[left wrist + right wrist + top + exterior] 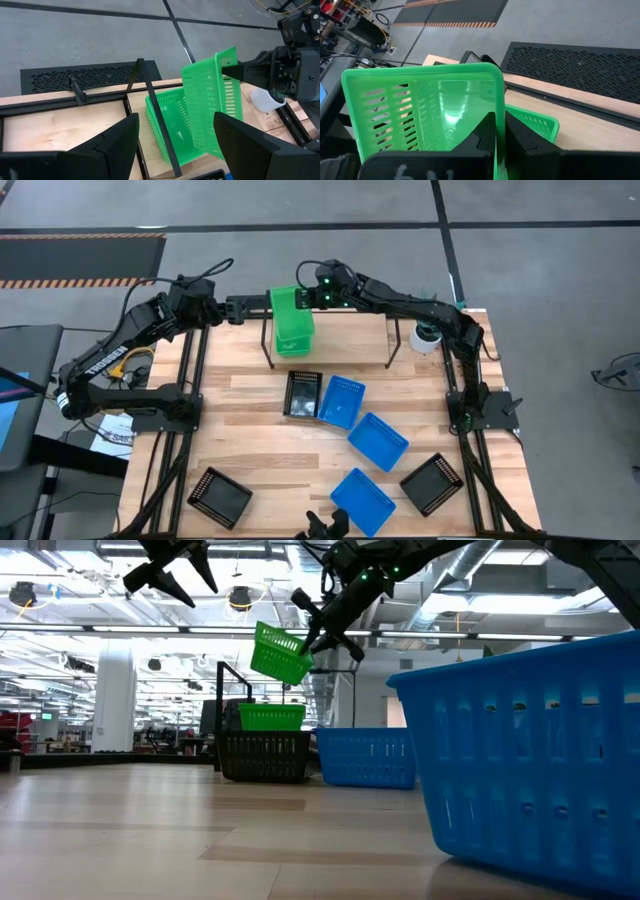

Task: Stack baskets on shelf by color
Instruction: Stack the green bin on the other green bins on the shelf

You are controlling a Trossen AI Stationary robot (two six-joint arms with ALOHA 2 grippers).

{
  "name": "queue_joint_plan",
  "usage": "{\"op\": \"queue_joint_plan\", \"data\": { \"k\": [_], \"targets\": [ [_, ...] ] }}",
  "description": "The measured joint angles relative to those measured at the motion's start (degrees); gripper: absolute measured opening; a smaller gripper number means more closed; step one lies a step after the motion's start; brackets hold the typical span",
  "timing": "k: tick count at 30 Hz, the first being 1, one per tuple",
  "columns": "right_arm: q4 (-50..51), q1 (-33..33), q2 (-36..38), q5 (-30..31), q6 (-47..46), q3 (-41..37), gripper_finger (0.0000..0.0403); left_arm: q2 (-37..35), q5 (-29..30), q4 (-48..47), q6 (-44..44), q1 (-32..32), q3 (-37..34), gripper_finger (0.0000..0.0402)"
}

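Right gripper [308, 297]: fingers clamped on the rim of a tilted green basket [289, 308], held in the air above the green baskets [295, 338] on the shelf [330, 340] at the table's [250, 420] far edge. Left gripper [243, 309]: fingers apart, empty, just beside the shelf's left end. Table middle and near edge: three blue baskets [377, 441], three black baskets [303, 394].

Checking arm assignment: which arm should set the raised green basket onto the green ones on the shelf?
Right. The right gripper is shut on the raised green basket, tilted above the green stack on the shelf. The left gripper is open and empty beside it.
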State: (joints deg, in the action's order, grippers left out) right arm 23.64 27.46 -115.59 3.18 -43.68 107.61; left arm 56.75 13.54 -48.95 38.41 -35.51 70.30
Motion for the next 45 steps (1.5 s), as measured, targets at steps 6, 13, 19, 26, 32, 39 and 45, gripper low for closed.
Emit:
{"op": "queue_joint_plan", "data": {
  "k": [6, 13, 19, 26, 32, 39, 45],
  "targets": [
    [-1.11, 0.0, 0.0, 0.0, -0.46, 0.0, 0.0042, 0.0, -0.02, 0.0, 0.25, 0.0, 0.0, 0.0244],
    [-1.34, 0.0, 0.0, -0.02, 0.37, 0.07, 0.0035, 0.0, -0.02, 0.0, 0.29, 0.0, 0.0, 0.0244],
    [-2.45, 0.13, 0.0, -0.04, 1.28, 0.07, 0.0024, 0.0, -0.03, -0.02, 0.36, 0.0, 0.0, 0.0244],
    [-1.91, 0.44, 0.0, -0.15, 2.21, 0.09, 0.0035, 0.0, -0.28, -0.04, 0.86, 0.02, 0.0, 0.0244],
    [-1.97, 0.57, 0.0, -0.17, 3.64, 0.09, 0.0039, 0.0, -0.28, -0.06, 0.86, 0.02, 0.0, 0.0244],
    [-1.86, 1.33, 0.0, -0.2, 3.67, 0.09, 0.0032, 0.0, -0.28, -0.09, 0.86, 0.0, 0.0, 0.0244],
    [-1.88, 1.8, 0.0, -0.2, 3.67, 0.09, 0.0034, 0.0, -0.28, -0.11, 0.86, 0.0, 0.0, 0.0244]
  ]
}}
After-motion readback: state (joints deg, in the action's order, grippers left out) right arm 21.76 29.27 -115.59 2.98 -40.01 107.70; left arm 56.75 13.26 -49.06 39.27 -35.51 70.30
